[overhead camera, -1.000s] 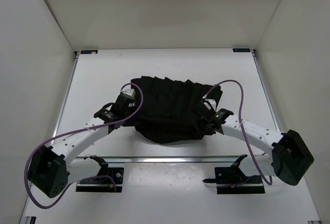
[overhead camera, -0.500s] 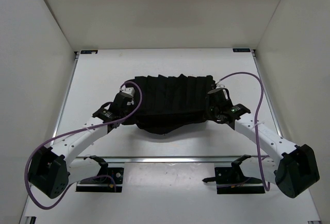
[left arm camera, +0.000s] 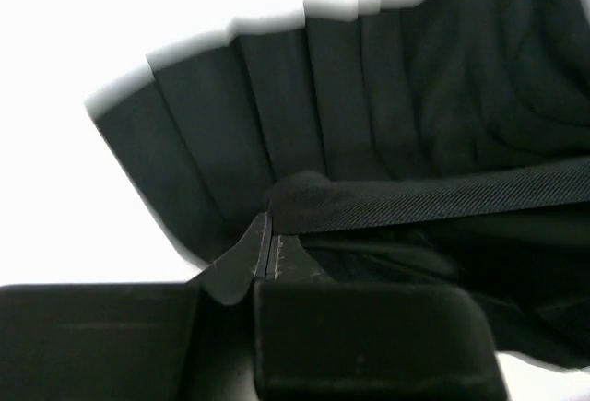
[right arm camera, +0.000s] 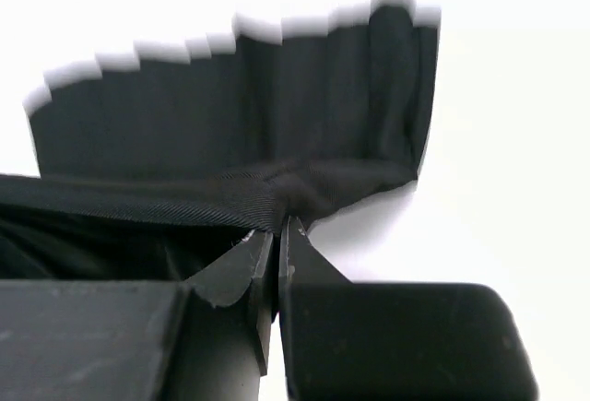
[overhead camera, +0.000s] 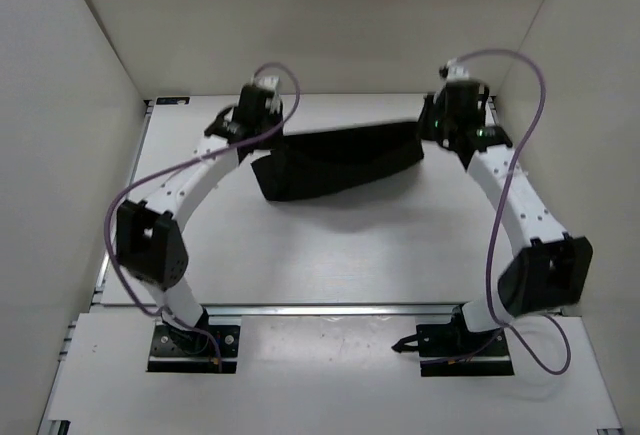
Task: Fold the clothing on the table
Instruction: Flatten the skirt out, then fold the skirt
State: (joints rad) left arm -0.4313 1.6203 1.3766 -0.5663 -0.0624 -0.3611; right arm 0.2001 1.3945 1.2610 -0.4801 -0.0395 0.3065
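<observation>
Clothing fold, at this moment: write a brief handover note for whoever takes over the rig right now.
Left pincer: shut on the clothing, pinching its band at the left end.
Right pincer: shut on the clothing, pinching the band at the right end.
Clothing: stretched between the two pincers over the far half of the table, with the pleats hanging below the band. Whether its lower edge touches the table is unclear.
Done: both ends gripped and the garment spread taut.
Left: no fold is made yet. It probably needs laying down doubled over, then releasing.
</observation>
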